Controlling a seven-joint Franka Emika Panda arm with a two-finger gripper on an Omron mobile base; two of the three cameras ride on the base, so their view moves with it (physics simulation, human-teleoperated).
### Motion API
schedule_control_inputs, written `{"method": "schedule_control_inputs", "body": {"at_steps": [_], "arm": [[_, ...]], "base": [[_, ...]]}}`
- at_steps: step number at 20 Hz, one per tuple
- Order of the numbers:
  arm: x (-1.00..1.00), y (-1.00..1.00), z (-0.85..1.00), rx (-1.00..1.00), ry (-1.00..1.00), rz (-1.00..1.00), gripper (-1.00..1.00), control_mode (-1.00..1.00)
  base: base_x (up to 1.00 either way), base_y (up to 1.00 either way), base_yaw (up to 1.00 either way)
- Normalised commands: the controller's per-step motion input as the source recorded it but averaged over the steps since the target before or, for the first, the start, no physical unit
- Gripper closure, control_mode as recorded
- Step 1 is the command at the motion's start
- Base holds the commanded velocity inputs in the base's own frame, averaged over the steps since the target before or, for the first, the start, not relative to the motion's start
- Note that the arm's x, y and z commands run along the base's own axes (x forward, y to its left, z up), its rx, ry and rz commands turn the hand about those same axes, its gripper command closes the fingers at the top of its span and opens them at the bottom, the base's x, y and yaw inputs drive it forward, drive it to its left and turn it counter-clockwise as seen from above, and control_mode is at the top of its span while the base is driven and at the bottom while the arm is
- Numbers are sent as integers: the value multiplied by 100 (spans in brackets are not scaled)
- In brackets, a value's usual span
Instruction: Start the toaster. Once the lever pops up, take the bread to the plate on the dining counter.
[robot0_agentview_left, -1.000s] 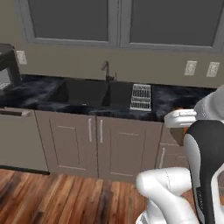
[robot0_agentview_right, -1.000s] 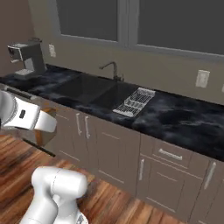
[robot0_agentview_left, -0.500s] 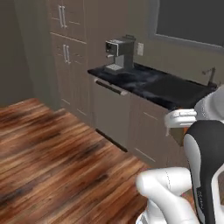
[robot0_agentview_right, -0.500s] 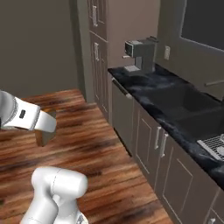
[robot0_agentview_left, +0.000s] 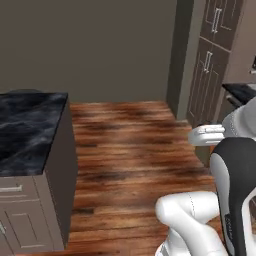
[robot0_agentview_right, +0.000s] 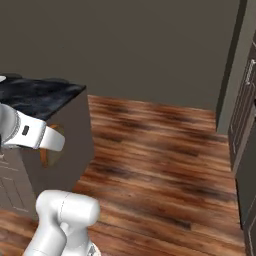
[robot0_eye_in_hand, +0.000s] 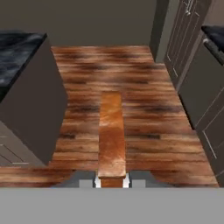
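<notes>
The bread (robot0_eye_in_hand: 111, 135) sits edge-on, clamped between the gripper (robot0_eye_in_hand: 111, 180) fingertips, above wood floor (robot0_eye_in_hand: 131, 87). The right base view shows its brown crust (robot0_agentview_right: 46, 156) behind the wrist, beside the dining counter (robot0_agentview_right: 40, 97); the left shows tall cabinets (robot0_agentview_left: 212, 60).

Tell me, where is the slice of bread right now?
The bread is clamped between the gripper tips at the bottom middle of the hand view, sticking out edge-on over the wooden floor, with the dining counter off to its left.
</notes>
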Motion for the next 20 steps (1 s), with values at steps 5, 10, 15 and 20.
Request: {"method": "schedule_control_inputs", "body": {"at_steps": [5, 10, 15, 20], "arm": [[0, 0, 0, 0, 0, 0, 100, 100], [0, 0, 0, 0, 0, 0, 100, 100], [0, 0, 0, 0, 0, 0, 100, 100], [0, 0, 0, 0, 0, 0, 100, 100]], "base": [[19, -3, 92], [51, -51, 61], [94, -85, 33], [100, -94, 34]]}}
